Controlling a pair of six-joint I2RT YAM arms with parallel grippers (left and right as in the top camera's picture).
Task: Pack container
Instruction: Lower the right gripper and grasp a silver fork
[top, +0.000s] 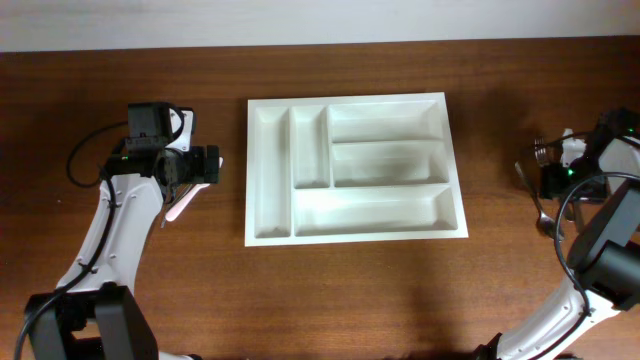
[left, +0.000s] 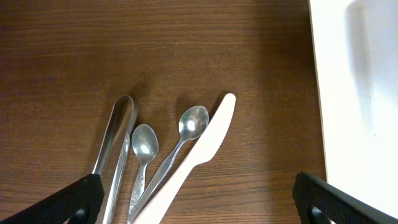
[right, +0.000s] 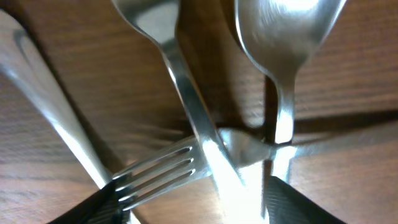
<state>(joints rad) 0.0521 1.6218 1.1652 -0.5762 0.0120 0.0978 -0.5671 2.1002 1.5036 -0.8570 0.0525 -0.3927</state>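
The white container (top: 355, 165) is laid flat at the middle of the wooden counter (top: 350, 300), with its two narrow compartments towards the left arm. The left pincer (left: 198, 190) is held wide apart above cutlery spread just left of the container. Metal tongs (left: 115, 140), a small spoon (left: 144, 144), a larger spoon (left: 193, 121) and a white plastic knife (left: 208, 143) are seen there side by side. The right pincer (right: 196, 196) is set low over crossed cutlery well right of the container. Its fingers are parted more narrowly, on either side of a fork (right: 158, 171) and a spoon handle (right: 189, 99). Whether anything is touched cannot be told.
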